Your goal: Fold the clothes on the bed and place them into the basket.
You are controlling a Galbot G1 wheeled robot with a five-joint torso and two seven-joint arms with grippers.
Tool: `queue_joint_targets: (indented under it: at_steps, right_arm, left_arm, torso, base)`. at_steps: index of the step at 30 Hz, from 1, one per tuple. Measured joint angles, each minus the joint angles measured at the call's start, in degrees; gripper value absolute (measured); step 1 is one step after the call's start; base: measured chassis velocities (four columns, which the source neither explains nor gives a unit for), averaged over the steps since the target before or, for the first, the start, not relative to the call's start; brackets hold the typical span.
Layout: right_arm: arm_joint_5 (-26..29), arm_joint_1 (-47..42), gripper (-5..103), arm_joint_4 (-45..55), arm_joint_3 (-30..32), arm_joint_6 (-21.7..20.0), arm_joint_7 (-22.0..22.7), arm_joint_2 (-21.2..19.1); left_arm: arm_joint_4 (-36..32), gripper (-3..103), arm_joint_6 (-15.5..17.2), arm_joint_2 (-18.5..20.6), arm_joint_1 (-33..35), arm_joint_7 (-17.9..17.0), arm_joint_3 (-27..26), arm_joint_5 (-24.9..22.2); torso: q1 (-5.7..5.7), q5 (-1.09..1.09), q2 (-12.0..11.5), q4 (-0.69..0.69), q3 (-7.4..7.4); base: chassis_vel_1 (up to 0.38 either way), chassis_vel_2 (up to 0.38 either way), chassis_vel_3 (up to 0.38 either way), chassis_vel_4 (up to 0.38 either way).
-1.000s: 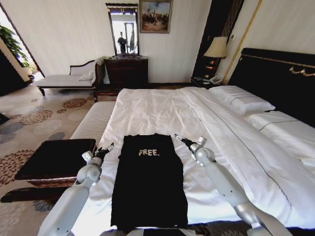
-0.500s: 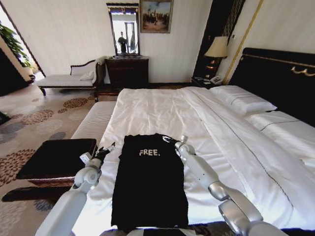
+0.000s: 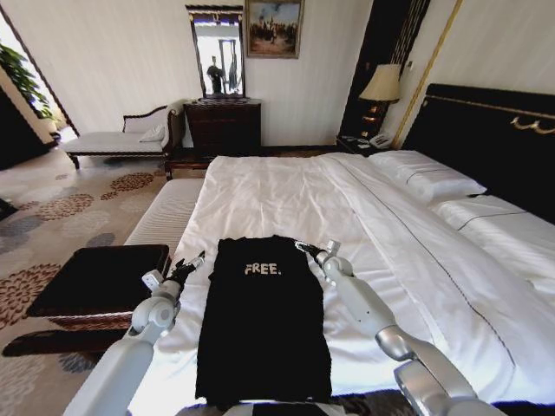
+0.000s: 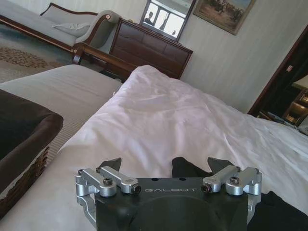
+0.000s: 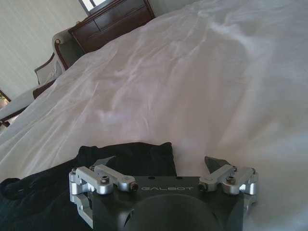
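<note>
I see the black T-shirt (image 3: 263, 316) lying flat on the bed's (image 3: 286, 195) white sheet, lower centre of the frame, its long axis running up and down the frame, collar and "FREE." lettering at the far end. My left gripper (image 3: 188, 264), fingers apart, sits beside its upper left corner; my right gripper (image 3: 305, 250), also spread, at its upper right corner. The basket (image 3: 100, 282) stands lower left

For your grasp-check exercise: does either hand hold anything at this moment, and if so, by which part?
Nothing is held. Both hands are open: the left hand sits beside the T-shirt's top left corner, the right hand at its top right corner, neither closed on fabric.
</note>
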Motion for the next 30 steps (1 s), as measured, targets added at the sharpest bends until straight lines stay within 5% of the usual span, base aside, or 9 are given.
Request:
queue_joint_targets:
  at_steps: [6, 22, 29, 30]
  right_arm:
    - [0.5, 0.7, 94, -2.1, -0.4, -0.2, -1.3, 0.2]
    - [0.6, 0.1, 29, -2.8, -0.7, -0.1, -3.0, 0.1]
    - [0.6, -0.6, 13, -1.8, -0.6, 0.0, -2.3, 0.3]
    - [0.8, -0.7, 3, -1.5, -0.7, 0.0, -2.1, 0.3]
  left_arm:
    - [0.1, 100, 0.0, 0.2, -0.1, 0.0, -0.3, -0.4]
    - [4.1, 100, 1.5, -0.1, -3.1, 1.2, 1.6, -3.9]
    - [9.2, 100, 2.3, -1.2, -7.9, 1.6, 3.7, -7.0]
    - [10.7, 100, 2.5, -1.4, -9.4, 1.8, 4.5, -7.2]
  torso:
    - [0.00, -0.01, 0.0, -0.03, 0.00]
    - [0.00, 0.00, 0.0, 0.00, 0.00]
    - [0.00, 0.01, 0.0, -0.01, 0.00]
    - [0.00, 0.01, 0.0, -0.01, 0.00]
  base:
    - [0.000, 0.000, 0.000, 0.000]
    - [0.000, 0.000, 0.000, 0.000]
    - [0.000, 0.000, 0.000, 0.000]
    - [0.000, 0.000, 0.000, 0.000]
